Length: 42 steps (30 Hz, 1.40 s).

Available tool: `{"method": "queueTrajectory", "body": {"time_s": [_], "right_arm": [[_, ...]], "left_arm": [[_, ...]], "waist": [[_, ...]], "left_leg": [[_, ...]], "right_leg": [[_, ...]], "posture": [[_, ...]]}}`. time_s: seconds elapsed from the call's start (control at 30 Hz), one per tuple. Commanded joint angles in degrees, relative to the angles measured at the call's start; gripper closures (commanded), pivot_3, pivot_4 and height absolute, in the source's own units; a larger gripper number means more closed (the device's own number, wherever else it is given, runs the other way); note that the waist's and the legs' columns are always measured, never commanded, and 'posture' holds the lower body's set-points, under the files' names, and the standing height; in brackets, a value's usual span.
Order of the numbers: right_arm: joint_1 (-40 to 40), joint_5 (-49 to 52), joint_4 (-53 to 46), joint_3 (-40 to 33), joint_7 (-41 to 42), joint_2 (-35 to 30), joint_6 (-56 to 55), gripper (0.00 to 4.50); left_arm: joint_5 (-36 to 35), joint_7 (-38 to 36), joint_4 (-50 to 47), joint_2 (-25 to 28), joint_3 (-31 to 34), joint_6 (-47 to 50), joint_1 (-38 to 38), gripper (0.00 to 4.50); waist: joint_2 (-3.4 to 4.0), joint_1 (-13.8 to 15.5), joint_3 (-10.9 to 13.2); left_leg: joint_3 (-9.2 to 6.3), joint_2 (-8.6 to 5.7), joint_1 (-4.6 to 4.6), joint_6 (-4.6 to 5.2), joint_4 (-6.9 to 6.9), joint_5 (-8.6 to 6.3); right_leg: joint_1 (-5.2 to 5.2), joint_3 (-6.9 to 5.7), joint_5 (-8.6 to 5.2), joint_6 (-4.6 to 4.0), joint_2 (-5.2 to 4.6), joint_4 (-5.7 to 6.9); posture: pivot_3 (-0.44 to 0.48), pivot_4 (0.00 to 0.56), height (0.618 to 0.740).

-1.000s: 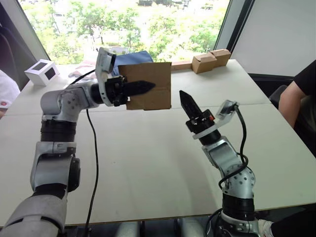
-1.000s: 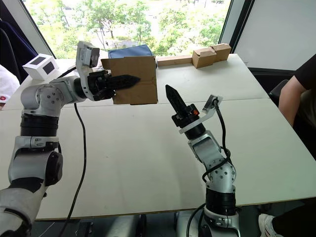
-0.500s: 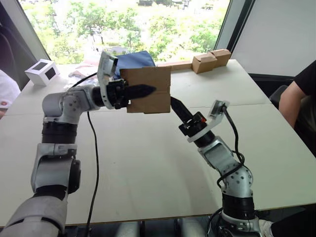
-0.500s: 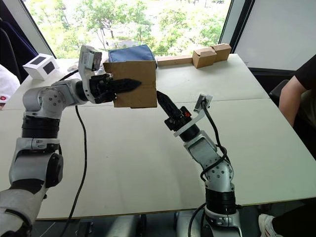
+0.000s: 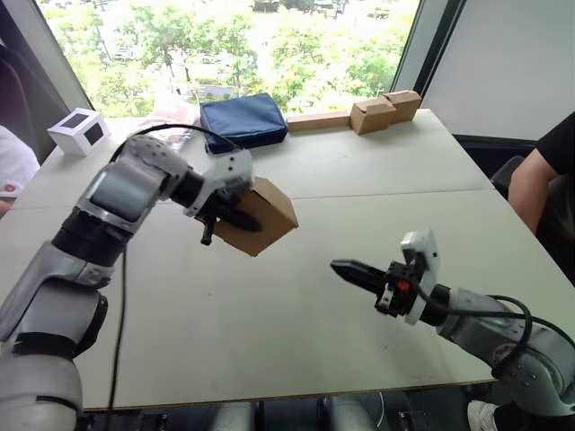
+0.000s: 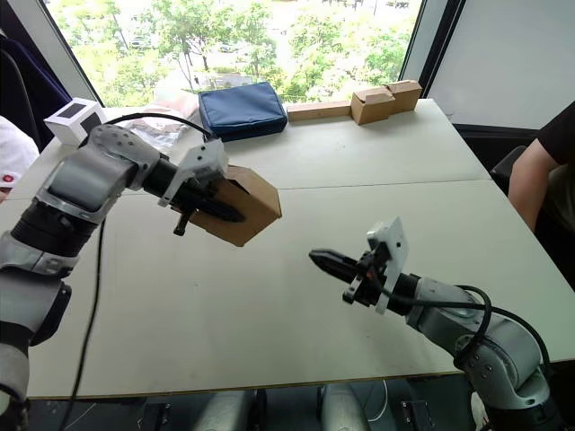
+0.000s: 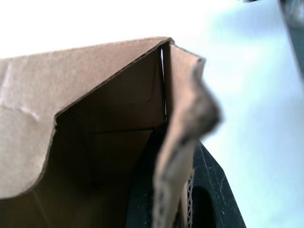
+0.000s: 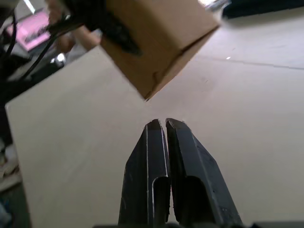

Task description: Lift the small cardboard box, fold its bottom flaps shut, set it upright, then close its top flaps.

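Note:
My left gripper (image 5: 247, 223) holds the small cardboard box (image 5: 269, 208) tilted, a little above the table (image 5: 269, 314), left of centre. It is shut on one wall of the box: a black finger (image 6: 216, 212) lies along the outside, and the left wrist view has the cardboard edge (image 7: 175, 142) pinched right in front of the camera. That view looks into the box's open end, with a top flap (image 7: 28, 142) spread beside it. The outer faces toward me look closed, so the bottom flaps seem shut. My right gripper (image 5: 337, 265) hovers low over the table, right of the box and apart from it, shut and empty (image 8: 160, 124).
A blue pouch (image 5: 243, 119) lies at the back of the table. A row of tan cardboard blocks (image 5: 382, 109) sits at the back right, a white box with a dark window (image 5: 79, 131) at the back left. A person's arm (image 5: 530, 184) is at the right edge.
My left arm has brought the box down and tilted it. My right gripper has dropped away from beside the box to low over the table's front right.

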Motion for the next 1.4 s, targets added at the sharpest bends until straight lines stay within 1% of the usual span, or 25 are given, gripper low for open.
{"method": "queueTrajectory", "body": {"time_s": [0.03, 0.1, 0.2, 0.4, 0.57, 0.67, 0.77, 0.87, 0.9, 0.93, 0.97, 1.1, 1.27, 1.33, 1.4], "right_arm": [[1.94, -8.45, -5.51, 2.04, 4.59, -6.99, -1.69, 4.38], [2.67, -10.45, -7.38, 1.52, 5.78, -9.68, -2.09, 4.38], [2.10, -11.68, -9.26, 0.04, 5.95, -10.77, -2.07, 4.38], [-0.23, -12.62, -9.59, 0.99, 3.28, -7.63, -1.19, 4.38], [-1.23, -14.36, -8.75, 3.19, 2.44, -5.67, -0.82, 4.38], [-1.66, -15.45, -8.13, 3.96, 2.58, -4.86, -0.81, 4.38], [-2.57, -17.08, -6.78, 5.35, 3.01, -3.94, -1.04, 4.43], [-3.05, -18.27, -5.94, 6.29, 3.65, -3.47, -1.18, 4.43], [-3.12, -18.49, -5.78, 6.41, 3.89, -3.36, -1.18, 4.43], [-3.09, -18.64, -5.69, 6.37, 4.16, -3.27, -1.19, 4.43], [-3.08, -18.70, -5.55, 6.28, 4.47, -3.21, -1.15, 4.43], [-3.23, -18.76, -4.59, 5.66, 6.27, -3.57, -1.16, 4.43], [-5.47, -18.05, -2.68, 5.08, 8.12, -3.06, -1.04, 4.43], [-6.33, -17.05, -1.73, 4.24, 8.58, -2.16, -1.13, 4.43], [-7.28, -15.78, -0.24, 3.01, 8.42, -0.21, -1.42, 4.43]], "left_arm": [[8.27, -1.60, -0.27, 0.35, -3.92, -5.70, -3.31, 4.50], [10.50, -1.71, -0.71, -1.08, -5.35, -5.21, -3.77, 4.50], [14.41, -2.40, -3.17, -2.15, -8.14, -4.71, -2.76, 4.50], [17.21, -3.57, -7.44, -3.84, -10.52, 2.53, -0.52, 4.50], [16.68, -5.22, -10.25, -4.99, -11.40, 10.57, -0.01, 4.50], [16.47, -5.66, -11.18, -5.16, -11.60, 12.64, -0.18, 4.50], [16.11, -5.56, -11.34, -5.77, -11.28, 14.02, -0.69, 3.76], [15.32, -5.54, -10.64, -6.46, -10.55, 16.02, -1.97, 2.59], [14.91, -5.51, -9.98, -6.82, -10.02, 17.01, -2.73, 2.28], [14.48, -5.55, -9.39, -7.13, -9.53, 17.90, -3.46, 1.77], [12.79, -5.86, -8.61, -7.11, -8.76, 19.05, -4.90, 1.45], [6.47, -6.32, -3.77, -6.89, -5.55, 22.42, -11.33, 1.45], [-5.25, -6.32, 3.04, -4.32, -0.97, 28.12, -18.12, 1.45], [-6.59, -6.01, 6.09, -3.70, 2.41, 29.46, -18.84, 1.45], [-6.67, -2.38, 9.64, -3.86, 6.89, 29.25, -18.07, 1.45]], "waist": [[-0.02, 0.02, 0.01], [-0.06, 0.04, 0.02], [-0.07, 0.03, 0.02], [-0.08, 0.02, 0.02], [-0.07, 0.07, 0.02], [-0.07, 0.06, 0.02], [-0.07, 0.04, 0.02], [-0.07, 0.09, 0.02], [-0.07, 0.10, 0.02], [-0.07, 0.11, 0.02], [-0.07, 0.11, 0.02], [-0.08, 0.07, 0.03], [-0.06, -0.12, 0.01], [-0.06, -0.18, 0.01], [-0.06, -0.14, 0.01]], "left_leg": [[-0.03, 0.02, -0.02, 0.01, 0.01, 0.00], [-0.04, 0.01, -0.08, 0.02, 0.01, -0.01], [-0.06, -0.01, -0.12, 0.03, 0.07, -0.02], [-0.09, 0.00, -0.11, 0.03, 0.08, -0.02], [-0.11, -0.01, -0.11, 0.03, 0.09, -0.02], [-0.11, -0.01, -0.11, 0.03, 0.10, -0.02], [-0.11, -0.01, -0.10, 0.03, 0.11, -0.02], [-0.12, -0.01, -0.10, 0.03, 0.11, -0.01], [-0.12, -0.02, -0.10, 0.03, 0.12, -0.01], [-0.12, -0.02, -0.11, 0.03, 0.12, -0.01], [-0.13, -0.02, -0.11, 0.03, 0.13, -0.01], [-0.14, -0.02, -0.11, 0.03, 0.14, -0.01], [-0.13, -0.02, -0.07, 0.04, 0.14, -0.02], [-0.13, 0.00, -0.08, 0.04, 0.14, -0.02], [-0.13, -0.01, -0.07, 0.04, 0.14, -0.02]], "right_leg": [[0.00, -0.01, 0.00, 0.00, 0.03, -0.03], [-0.01, -0.01, 0.00, 0.00, 0.02, -0.08], [0.00, -0.02, 0.01, 0.01, -0.03, -0.09], [0.01, -0.02, 0.01, 0.02, -0.03, -0.09], [0.03, -0.02, 0.01, 0.02, -0.03, -0.08], [0.04, -0.03, 0.01, 0.02, -0.03, -0.07], [0.04, -0.03, 0.01, 0.02, -0.03, -0.05], [0.04, -0.03, 0.01, 0.02, -0.03, -0.04], [0.04, -0.03, 0.01, 0.02, -0.03, -0.04], [0.04, -0.03, 0.01, 0.02, -0.03, -0.04], [0.04, -0.03, 0.01, 0.02, -0.03, -0.03], [0.03, -0.04, 0.01, 0.02, -0.03, 0.01], [0.02, -0.05, 0.00, 0.02, -0.03, 0.04], [-0.02, -0.05, -0.01, 0.03, -0.02, 0.10], [-0.03, -0.04, -0.02, 0.05, -0.02, 0.16]], "posture": [[0.000, 0.150, 0.737], [0.000, 0.150, 0.737], [0.000, 0.150, 0.737], [0.000, 0.150, 0.737], [0.000, 0.150, 0.737], [0.000, 0.150, 0.737], [0.000, 0.150, 0.737], [0.000, 0.150, 0.737], [0.000, 0.150, 0.737], [0.000, 0.150, 0.737], [0.000, 0.150, 0.737], [0.000, 0.150, 0.737], [0.000, 0.150, 0.737], [0.000, 0.150, 0.737], [0.000, 0.150, 0.737]]}}
